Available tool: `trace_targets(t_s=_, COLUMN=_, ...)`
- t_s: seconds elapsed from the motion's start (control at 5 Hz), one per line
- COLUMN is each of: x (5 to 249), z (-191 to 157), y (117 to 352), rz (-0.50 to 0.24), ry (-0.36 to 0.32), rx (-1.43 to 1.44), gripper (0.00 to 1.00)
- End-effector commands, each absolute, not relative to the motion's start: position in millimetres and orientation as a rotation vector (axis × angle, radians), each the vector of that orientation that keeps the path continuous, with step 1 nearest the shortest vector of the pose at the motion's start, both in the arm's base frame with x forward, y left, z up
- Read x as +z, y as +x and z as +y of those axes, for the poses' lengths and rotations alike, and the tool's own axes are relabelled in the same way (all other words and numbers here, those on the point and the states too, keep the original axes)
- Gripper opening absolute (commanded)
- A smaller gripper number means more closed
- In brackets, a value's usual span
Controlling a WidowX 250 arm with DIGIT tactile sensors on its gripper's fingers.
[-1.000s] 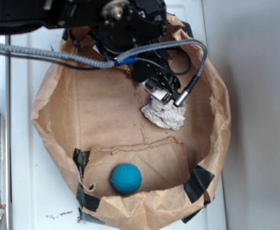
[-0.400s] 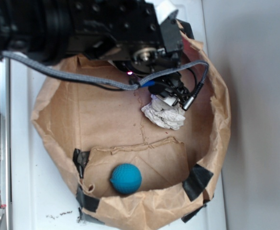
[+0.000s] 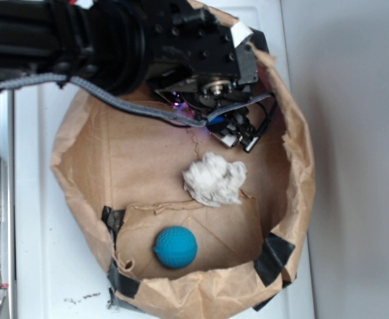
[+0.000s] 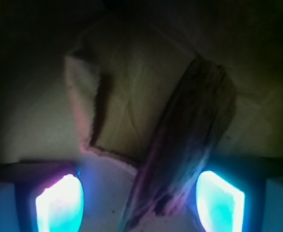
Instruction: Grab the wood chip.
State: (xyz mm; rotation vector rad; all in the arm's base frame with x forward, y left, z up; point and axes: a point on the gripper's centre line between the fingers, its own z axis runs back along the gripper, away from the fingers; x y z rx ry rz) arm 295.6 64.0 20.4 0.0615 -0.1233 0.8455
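Exterior view: arm reaches into paper bag [image 3: 300,166] at far rim; gripper [image 3: 237,136] low near bag wall. Crumpled paper wad [image 3: 214,181] near bag centre, blue ball [image 3: 175,247] on front flap. Wrist view: wood chip [image 4: 189,145] lies tilted between glowing fingertips [image 4: 59,203], nearer right pad. Fingers spread wide, not closed on chip; contact cannot be judged.

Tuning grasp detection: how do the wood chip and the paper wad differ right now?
The wood chip is dark brown, long and grainy; the paper wad is white, rounded and crumpled. The wood chip lies between the glowing jaws in the wrist view; the paper wad sits clear of the gripper, nearer the blue ball.
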Motion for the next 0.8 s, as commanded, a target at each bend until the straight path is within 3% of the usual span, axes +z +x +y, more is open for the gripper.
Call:
trace_targets(t_s=0.0, x=57.0, z=64.2, y=291.6, rz=-0.229, ry=0.015, rx=0.817, gripper=1.00)
trace_targets(t_s=0.2, x=97.0, z=67.0, y=281.7, rz=-0.257, ry=-0.106, rx=0.897, gripper=1.00)
trace_targets(t_s=0.4, x=106.5, z=76.8, y=284.7, rz=-0.239, ry=-0.144, rx=0.934, gripper=1.00)
trace_targets(t_s=0.6, x=92.4, z=81.3, y=294.7, rz=-0.236, ry=-0.095, rx=0.966, gripper=1.00)
